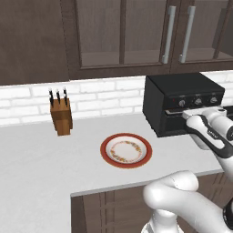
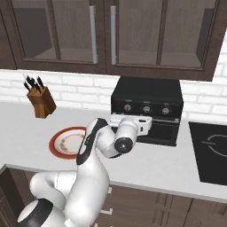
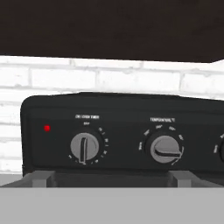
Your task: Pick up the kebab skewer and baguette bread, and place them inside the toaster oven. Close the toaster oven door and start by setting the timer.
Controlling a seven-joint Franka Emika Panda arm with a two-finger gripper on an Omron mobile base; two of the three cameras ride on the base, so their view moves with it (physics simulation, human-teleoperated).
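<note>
The black toaster oven [image 1: 182,91] [image 2: 146,95] [image 3: 122,113] stands at the back of the counter. Its toaster oven door [image 2: 165,131] looks upright and closed. My gripper [image 1: 189,116] [image 2: 150,126] hovers level, close in front of the oven just below the knob row, jaws wide apart and holding nothing. In the hand view the left knob [image 3: 85,147] points straight down, the middle knob [image 3: 165,148] points right, and a red light [image 3: 47,128] glows. The kebab skewer and the baguette bread are out of view.
A red-rimmed plate [image 1: 109,144] [image 2: 56,141] lies bare on the counter left of the oven. A wooden knife block [image 1: 61,116] [image 2: 41,103] stands by the brick wall. A black cooktop [image 2: 213,150] lies to the right. Cabinets hang overhead.
</note>
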